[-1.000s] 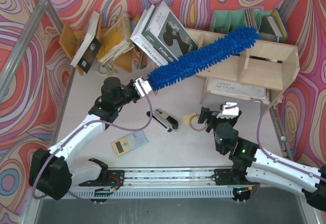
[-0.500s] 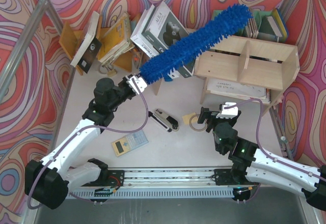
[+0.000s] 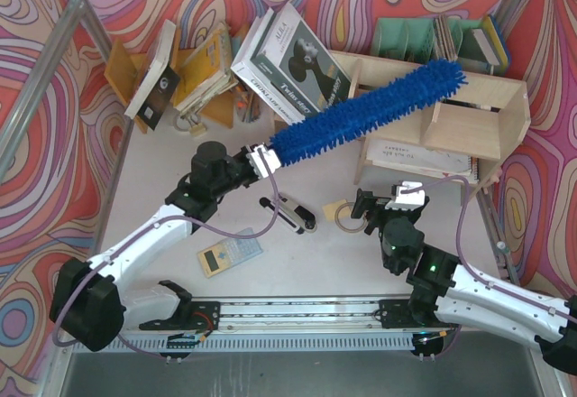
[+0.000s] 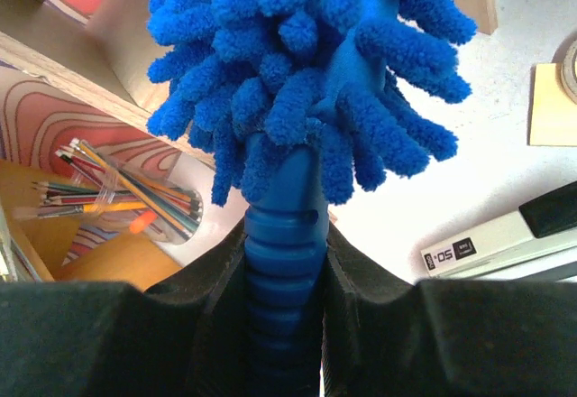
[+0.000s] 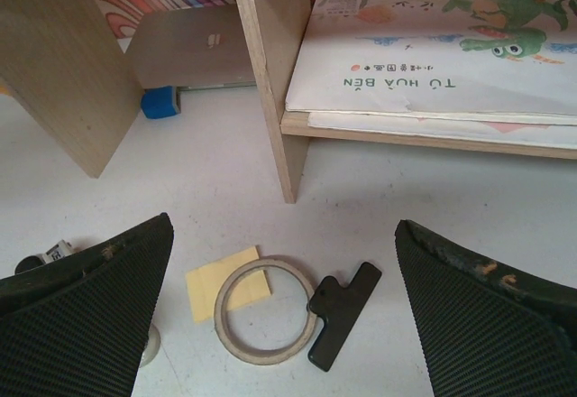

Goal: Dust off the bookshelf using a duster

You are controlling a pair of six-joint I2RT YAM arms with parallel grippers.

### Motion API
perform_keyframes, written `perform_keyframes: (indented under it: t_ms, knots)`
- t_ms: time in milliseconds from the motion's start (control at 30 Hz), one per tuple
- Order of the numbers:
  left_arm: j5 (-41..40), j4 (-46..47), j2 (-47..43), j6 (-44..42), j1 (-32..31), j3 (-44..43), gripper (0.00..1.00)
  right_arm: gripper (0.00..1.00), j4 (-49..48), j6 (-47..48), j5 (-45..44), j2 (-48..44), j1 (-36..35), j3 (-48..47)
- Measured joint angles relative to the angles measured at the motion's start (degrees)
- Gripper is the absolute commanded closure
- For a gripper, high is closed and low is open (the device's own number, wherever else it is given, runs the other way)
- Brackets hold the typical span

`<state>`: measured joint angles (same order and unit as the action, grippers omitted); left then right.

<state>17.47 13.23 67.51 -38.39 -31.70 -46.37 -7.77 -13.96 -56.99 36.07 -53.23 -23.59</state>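
The bright-blue fluffy duster (image 3: 361, 113) slants from lower left to upper right, and its far end lies over the top of the pale plywood bookshelf (image 3: 478, 126). My left gripper (image 3: 259, 160) is shut on the duster's ribbed darker-blue handle (image 4: 281, 253), with the fluffy head (image 4: 306, 72) filling the left wrist view above the left gripper (image 4: 281, 325). My right gripper (image 3: 383, 203) is open and empty, high over the table in front of the bookshelf. The right wrist view shows the right gripper (image 5: 284, 320) facing a shelf divider (image 5: 270, 72) and flat books (image 5: 433, 54) on the lower shelf.
An orange-brown book rack (image 3: 126, 68) and leaning books (image 3: 288, 59) stand at the back left. A mint-green file holder (image 3: 406, 36) stands behind the bookshelf. A stapler (image 3: 288, 212), a calculator (image 3: 230, 253), a tape ring (image 5: 266, 311), a black clip (image 5: 343, 316) and a pen cup (image 4: 126, 198) are on the table.
The left arm moved right, and the duster dropped from a raised position over the back down onto the shelf top. The right arm has not moved.
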Motion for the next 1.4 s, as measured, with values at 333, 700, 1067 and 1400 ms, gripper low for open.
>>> perform_keyframes:
  t_ms: [333,700,1067,1400]
  knots:
    - [-0.26,0.07,-1.75,0.02,1.25,0.24,1.00,0.01,0.04,-0.02,0.02,-0.39,0.00,0.00]
    - [3.15,-0.07,-6.95,1.16,10.84,-3.48,1.00,0.01,0.37,-0.02,0.02,0.55,0.00,0.00]
    - [4.31,-2.75,-9.33,1.31,17.07,-8.72,1.00,0.01,0.42,-0.02,0.02,1.07,0.00,-0.02]
    - [3.87,-15.37,-10.51,5.57,17.51,-22.25,1.00,0.01,0.39,-0.02,0.02,1.01,0.00,-0.02]
